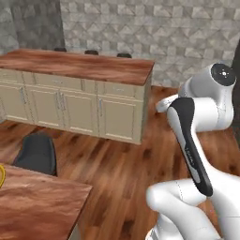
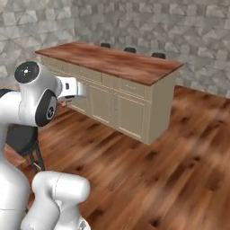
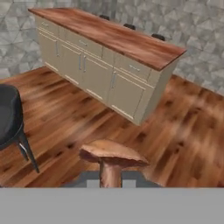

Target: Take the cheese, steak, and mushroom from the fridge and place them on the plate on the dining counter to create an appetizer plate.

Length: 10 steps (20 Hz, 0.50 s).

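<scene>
Mushroom stands stem-down in the closed pincer, cap up. The plate's yellow rim peeks at the near desk, low to the arm's left, so the carry goes that way.

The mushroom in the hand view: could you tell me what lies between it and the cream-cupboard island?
Bare wood floor; in the hand view nothing stands between the mushroom and the island.
</scene>
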### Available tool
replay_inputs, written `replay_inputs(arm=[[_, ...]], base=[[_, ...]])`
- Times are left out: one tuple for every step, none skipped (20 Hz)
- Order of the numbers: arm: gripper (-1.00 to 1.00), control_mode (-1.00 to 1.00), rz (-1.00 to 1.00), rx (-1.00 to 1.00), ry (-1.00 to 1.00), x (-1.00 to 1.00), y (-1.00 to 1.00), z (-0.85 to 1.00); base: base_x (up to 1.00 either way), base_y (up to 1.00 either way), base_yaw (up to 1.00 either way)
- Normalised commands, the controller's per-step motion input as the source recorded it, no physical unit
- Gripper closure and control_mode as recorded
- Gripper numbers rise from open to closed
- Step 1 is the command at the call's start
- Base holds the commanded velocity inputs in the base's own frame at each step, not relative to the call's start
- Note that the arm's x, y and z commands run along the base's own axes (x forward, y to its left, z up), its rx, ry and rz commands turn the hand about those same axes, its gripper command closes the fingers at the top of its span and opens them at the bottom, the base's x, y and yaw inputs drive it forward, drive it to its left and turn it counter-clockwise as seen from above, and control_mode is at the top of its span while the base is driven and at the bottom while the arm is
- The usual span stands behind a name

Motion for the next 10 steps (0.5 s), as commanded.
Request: replay_inputs(arm=[[1.0,1.0,0.0,0.0,0.0,0.0,0.0,0.0],[1.0,1.0,0.0,0.0,0.0,0.0,0.0,0.0],[1.0,1.0,0.0,0.0,0.0,0.0,0.0,0.0],[1.0,1.0,0.0,0.0,0.0,0.0,0.0,0.0],[1.0,1.0,0.0,0.0,0.0,0.0,0.0,0.0],[1.0,1.0,0.0,0.0,0.0,0.0,0.0,0.0],[1.0,1.0,0.0,0.0,0.0,0.0,0.0,0.0],[1.0,1.0,0.0,0.0,0.0,0.0,0.0,0.0],[1.0,1.0,0.0,0.0,0.0,0.0,0.0,0.0],[1.0,1.0,0.0,0.0,0.0,0.0,0.0,0.0]], base=[[0.97,-0.3,0.59],[0.98,-0.21,0.64],[1.0,-0.17,0.67],[1.0,-0.19,0.69],[1.0,-0.26,0.71],[1.0,-0.31,0.72],[1.0,-0.3,0.73],[0.97,-0.29,0.74],[0.96,-0.29,0.75],[0.93,-0.27,0.75]])
